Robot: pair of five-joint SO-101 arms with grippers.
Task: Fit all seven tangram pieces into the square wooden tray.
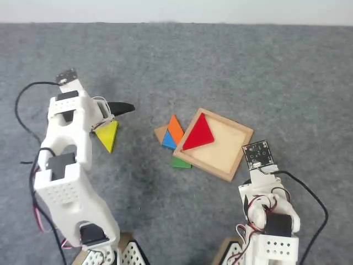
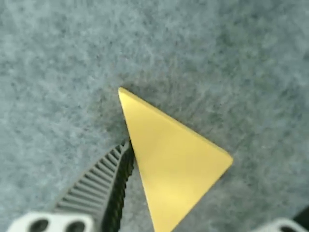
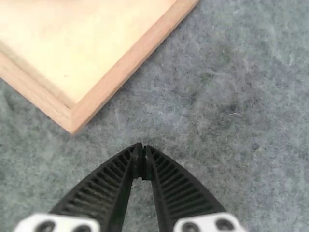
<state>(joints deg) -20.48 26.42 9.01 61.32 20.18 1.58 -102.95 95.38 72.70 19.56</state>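
Over on the left, the left claw point(image 1: 115, 117) is hanging low over the grey bench point(image 1: 248, 61) with its jaws standing wide apart, and the yellow triangle point(image 1: 107, 134) is lying flat on the bench right in that gap. The wrist view is showing one ribbed black finger point(image 2: 104, 180) pressing right against an edge of the triangle, while from above the other finger is sticking out past the triangle's far corner. The yellow piece is running its long side far-to-near, with its square corner pointing right, away from the arm. Moving to the middle, the orange triangle point(image 1: 175, 128) and blue triangle point(image 1: 168, 141) are lying against each other just beside the left rim of the wooden tray point(image 1: 234, 165), with a green piece point(image 1: 181, 162) peeking out at the tray's near-left rim. Inside the tray, the red triangle point(image 1: 198, 133) is lying flat with its long side along that left rim and its square corner pointing right, into the tray. On the right, the right claw point(image 3: 143, 147) is hovering over bare bench just off a tray corner, jaws pressed together on nothing.
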